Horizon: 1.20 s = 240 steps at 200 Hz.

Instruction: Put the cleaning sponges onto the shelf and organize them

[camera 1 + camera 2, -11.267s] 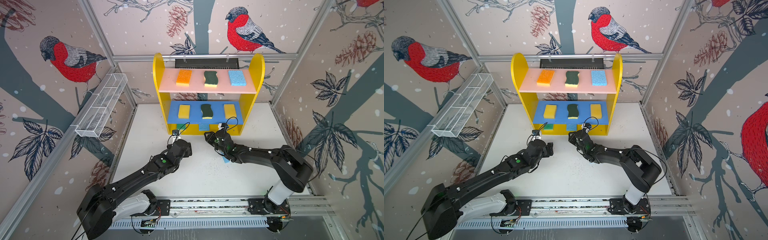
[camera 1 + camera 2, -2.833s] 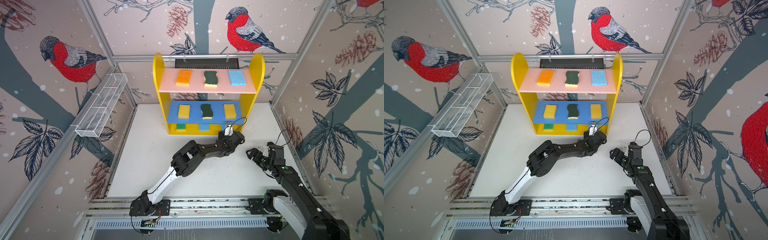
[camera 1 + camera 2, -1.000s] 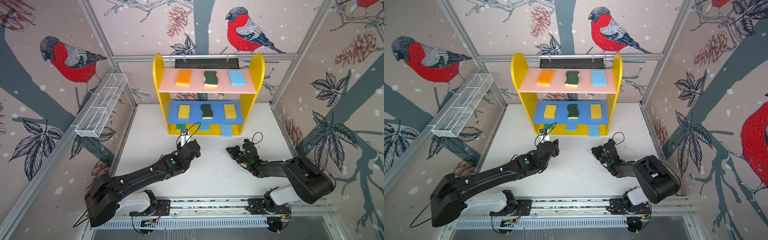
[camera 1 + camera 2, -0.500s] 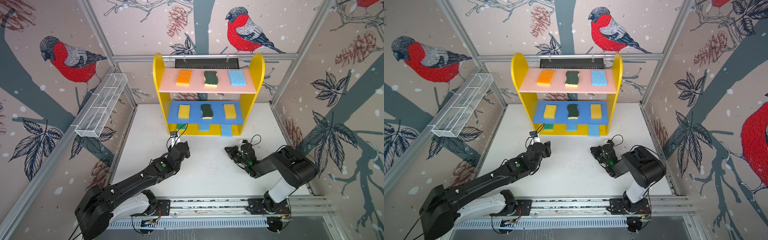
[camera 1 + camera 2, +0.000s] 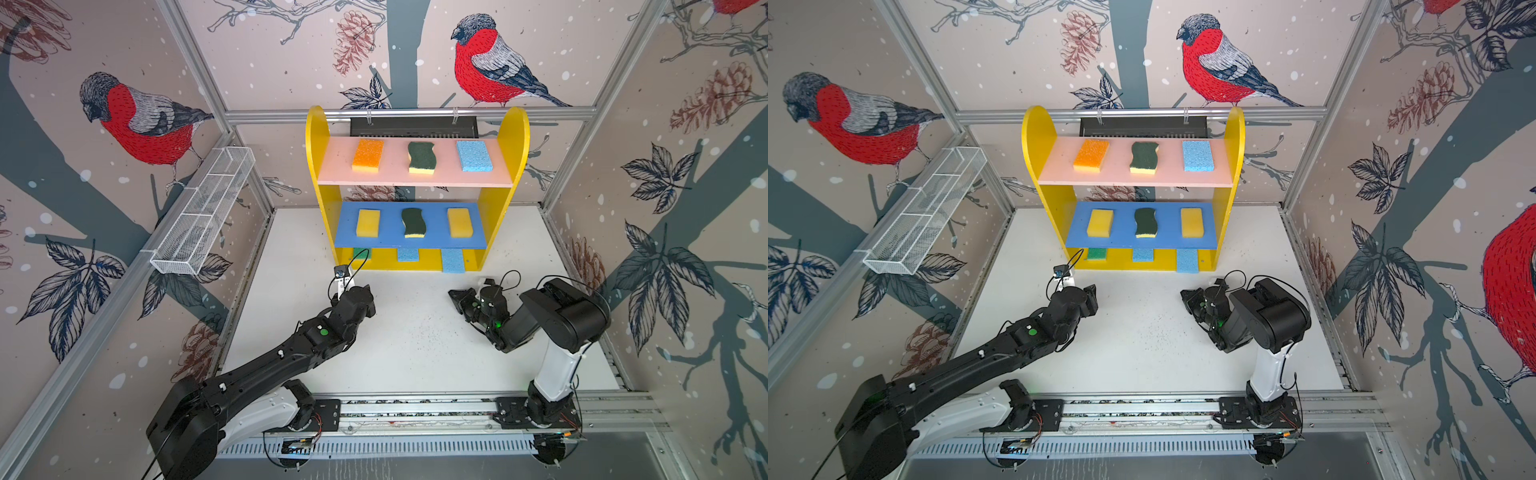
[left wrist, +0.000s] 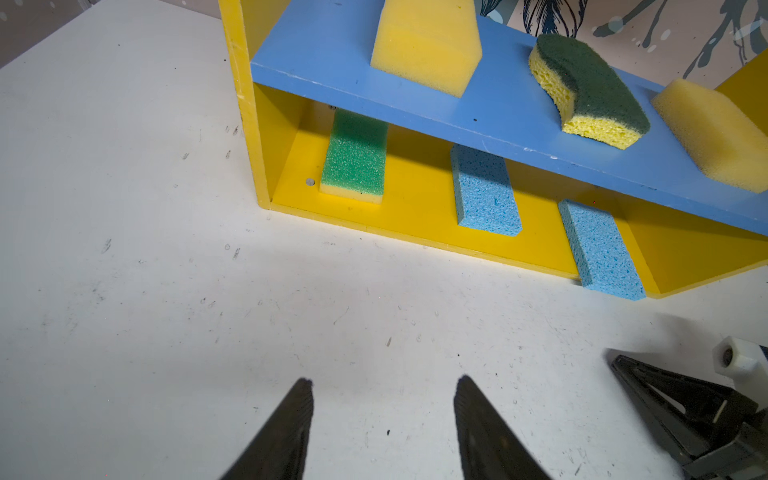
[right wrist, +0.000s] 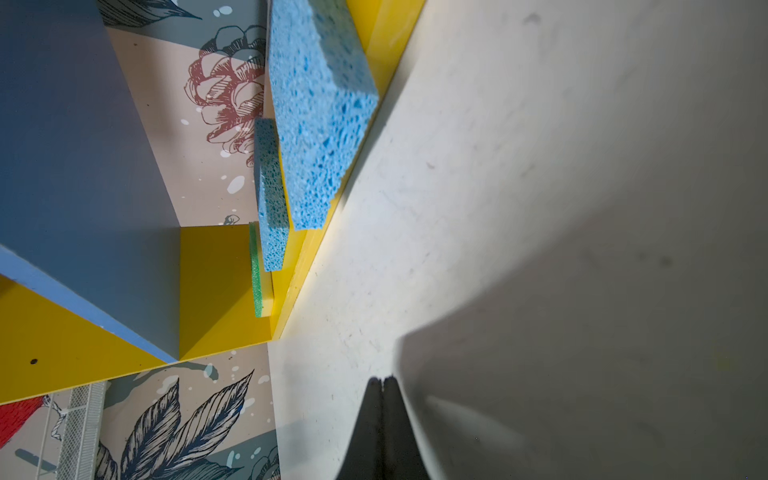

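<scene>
The shelf point(image 5: 316, 137) holds all the cleaning sponges in view. On its pink board lie an orange sponge point(image 5: 368, 154), a scourer point(image 5: 421, 156) and a light blue one point(image 5: 474, 156). The blue board carries a scourer point(image 5: 413, 222) between two yellow sponges point(image 5: 368, 222). The base holds a green sponge point(image 6: 353, 158) and two light blue ones; the right-hand one point(image 6: 602, 249) juts over the front edge. My left gripper point(image 6: 384, 380) is open and empty over the table, in front of the shelf's left end. My right gripper point(image 7: 382, 378) is shut and empty near the right end.
A white wire-mesh basket point(image 5: 203, 216) hangs on the left wall rail. Patterned walls close in the white table point(image 5: 415, 353) on three sides. The arm bases sit on a rail point(image 5: 415, 409) along the front edge.
My left gripper has drifted a little left, back from the shelf front. The right arm has folded its elbow in closer while its gripper stays about where it was.
</scene>
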Each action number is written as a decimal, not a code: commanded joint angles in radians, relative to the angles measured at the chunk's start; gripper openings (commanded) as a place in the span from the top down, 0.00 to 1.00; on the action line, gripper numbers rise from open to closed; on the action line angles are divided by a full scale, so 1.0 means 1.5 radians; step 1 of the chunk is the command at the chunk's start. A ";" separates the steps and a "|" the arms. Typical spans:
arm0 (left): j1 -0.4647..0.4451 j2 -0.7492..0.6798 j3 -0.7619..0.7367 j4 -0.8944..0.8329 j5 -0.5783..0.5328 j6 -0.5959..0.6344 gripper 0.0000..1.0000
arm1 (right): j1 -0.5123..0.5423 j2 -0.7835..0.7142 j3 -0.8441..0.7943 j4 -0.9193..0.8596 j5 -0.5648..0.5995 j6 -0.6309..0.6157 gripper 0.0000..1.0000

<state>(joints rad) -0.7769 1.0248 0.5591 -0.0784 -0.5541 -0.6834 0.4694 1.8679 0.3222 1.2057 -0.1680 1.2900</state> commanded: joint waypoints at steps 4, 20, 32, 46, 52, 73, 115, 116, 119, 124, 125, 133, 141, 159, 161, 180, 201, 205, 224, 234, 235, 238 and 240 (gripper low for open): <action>0.009 -0.007 -0.009 0.017 -0.002 -0.006 0.43 | -0.008 0.035 0.004 0.066 0.007 0.031 0.99; 0.019 -0.010 -0.012 0.023 0.004 -0.005 0.43 | -0.014 0.068 0.008 0.110 -0.002 0.049 0.99; 0.025 -0.010 -0.014 0.026 0.007 -0.006 0.44 | -0.017 0.089 0.009 0.132 -0.003 0.066 0.99; 0.030 -0.009 -0.015 0.029 0.010 -0.006 0.44 | -0.017 0.108 0.012 0.150 -0.002 0.078 0.99; 0.031 -0.010 -0.014 0.029 0.010 -0.006 0.44 | -0.017 0.114 0.015 0.151 -0.002 0.082 0.99; 0.039 -0.013 -0.015 0.030 0.012 -0.007 0.43 | -0.017 0.125 0.027 0.148 0.005 0.091 0.99; 0.052 -0.017 -0.013 0.032 0.026 -0.017 0.43 | -0.012 0.132 0.034 0.138 0.050 0.130 0.99; 0.052 -0.016 -0.013 0.032 0.027 -0.018 0.43 | -0.012 0.132 0.034 0.137 0.053 0.131 0.99; 0.054 -0.016 -0.012 0.031 0.028 -0.018 0.43 | -0.011 0.132 0.034 0.135 0.057 0.134 0.99; 0.054 -0.017 -0.011 0.029 0.027 -0.020 0.43 | -0.010 0.131 0.033 0.133 0.066 0.139 0.99; 0.054 -0.017 -0.011 0.029 0.027 -0.020 0.43 | -0.009 0.131 0.033 0.132 0.068 0.140 0.99; 0.055 -0.017 -0.010 0.026 0.028 -0.024 0.43 | -0.007 0.132 0.034 0.126 0.078 0.147 0.99; 0.056 -0.018 -0.007 0.024 0.028 -0.024 0.43 | -0.004 0.131 0.036 0.120 0.087 0.153 0.99; 0.059 -0.021 -0.002 0.022 0.037 -0.019 0.42 | -0.001 0.132 0.055 0.092 0.092 0.154 0.99; 0.060 -0.022 -0.001 0.020 0.039 -0.019 0.42 | 0.000 0.132 0.057 0.088 0.092 0.154 0.99; 0.061 -0.026 0.003 0.010 0.039 -0.016 0.42 | 0.003 0.140 0.073 0.080 0.100 0.155 0.99; 0.064 -0.038 -0.001 0.005 0.041 -0.014 0.42 | 0.006 0.155 0.083 0.083 0.104 0.167 0.99; 0.065 -0.041 -0.002 0.004 0.042 -0.014 0.42 | 0.007 0.157 0.085 0.082 0.104 0.170 0.99; 0.068 -0.052 -0.006 -0.003 0.043 -0.016 0.42 | 0.007 0.164 0.087 0.082 0.112 0.176 0.99; 0.070 -0.057 -0.004 -0.007 0.046 -0.015 0.40 | 0.007 0.164 0.089 0.075 0.115 0.177 0.99; 0.070 -0.057 -0.003 -0.007 0.046 -0.015 0.40 | 0.007 0.163 0.089 0.075 0.115 0.177 0.99; 0.070 -0.059 -0.004 -0.008 0.046 -0.015 0.39 | 0.007 0.164 0.090 0.073 0.116 0.178 0.99; 0.070 -0.059 -0.004 -0.009 0.046 -0.015 0.39 | 0.007 0.163 0.090 0.070 0.117 0.177 0.99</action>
<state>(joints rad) -0.6777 0.9501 0.5514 -0.0685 -0.4938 -0.7063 0.4778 2.0979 0.4564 1.4837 -0.0238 1.5295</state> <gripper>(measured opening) 0.593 0.049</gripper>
